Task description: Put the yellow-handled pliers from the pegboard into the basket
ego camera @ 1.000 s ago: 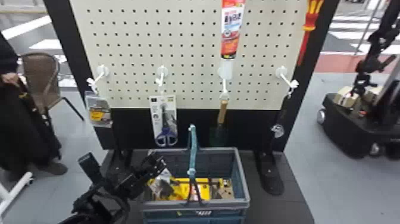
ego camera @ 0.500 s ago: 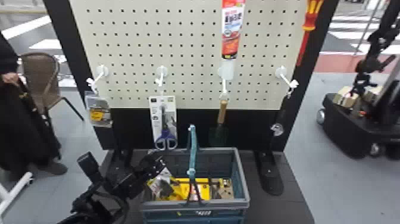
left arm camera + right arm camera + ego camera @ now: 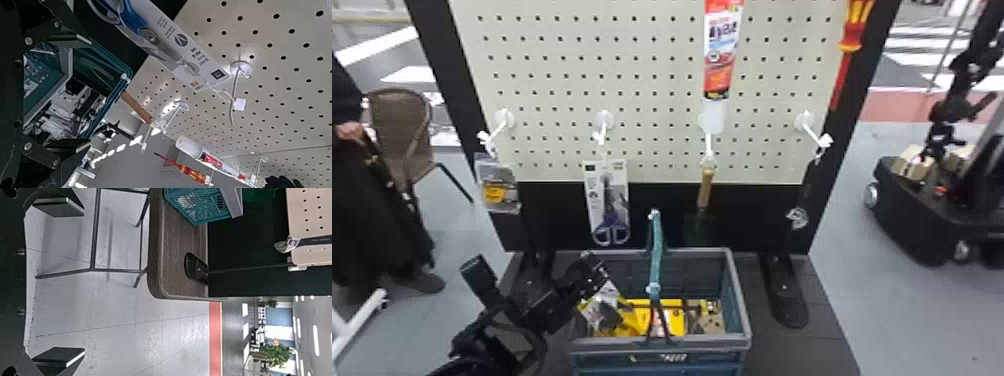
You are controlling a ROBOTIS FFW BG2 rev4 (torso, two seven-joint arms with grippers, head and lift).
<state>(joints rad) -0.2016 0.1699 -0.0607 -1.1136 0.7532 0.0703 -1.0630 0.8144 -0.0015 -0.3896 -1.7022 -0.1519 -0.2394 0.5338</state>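
Yellow pieces (image 3: 628, 320) lie in the left part of the basket (image 3: 740, 320); they look like the yellow-handled pliers, though blur keeps me from being sure. Beside them are a clear-and-white package (image 3: 602, 312), a flat yellow item (image 3: 676, 316) and a tan one (image 3: 713, 324). The left hand (image 3: 597, 275) reaches in over the basket's left side, its fingers spread with nothing between them.

The basket stands on the dark bench (image 3: 824, 320), its teal handle (image 3: 657, 250) upright, in front of the pegboard (image 3: 642, 75). Along the lower row of hooks, from the left, hang a small package with a yellow label (image 3: 497, 187), carded scissors (image 3: 607, 205), a wooden-handled trowel (image 3: 706, 187) and an adjustable wrench (image 3: 799, 217). Higher up are a red-and-white tube (image 3: 721, 55) and a red-and-yellow screwdriver (image 3: 852, 37).

The right hand (image 3: 58, 282) is empty, its fingers wide apart.
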